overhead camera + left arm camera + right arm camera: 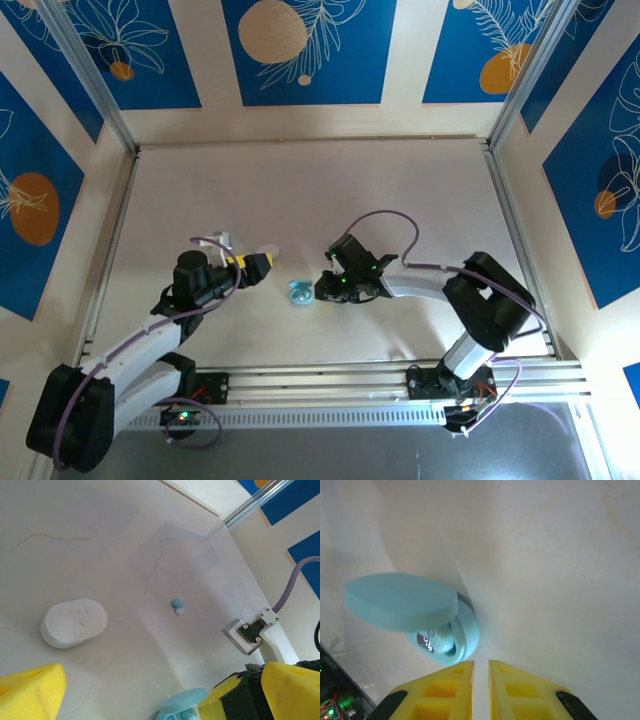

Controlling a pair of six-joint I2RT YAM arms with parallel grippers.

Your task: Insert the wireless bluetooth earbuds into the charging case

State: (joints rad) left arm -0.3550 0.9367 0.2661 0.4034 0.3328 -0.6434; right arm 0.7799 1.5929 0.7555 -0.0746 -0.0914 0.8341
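**Right gripper (480, 667) nearly closed beside the open blue case (470, 630)**

Yellow fingers (445, 692) at the bottom edge of the right wrist view stand almost pressed together, with only a thin slit between them and nothing in it. Their tips sit just beside the base of the blue case, not visibly touching it. The lid (400, 602) is raised and tilted out toward the left of the frame. In the well beneath it a small lit display shows next to a rounded pale blue shape; whether that shape is a bud cannot be told.

In the left wrist view the left gripper (162, 672) is spread wide, one finger in the lower left corner and the other in the lower right, holding nothing. The blue case's lid pokes in at the bottom centre. A white case (74, 622), closed, lies flat on the table (100, 545) at centre left. One pale blue earbud (177, 602) lies loose on the table near the frame's centre, well apart from both cases, with a tiny white piece touching its lower edge.

From above, the two grippers flank the blue case at mid-table.
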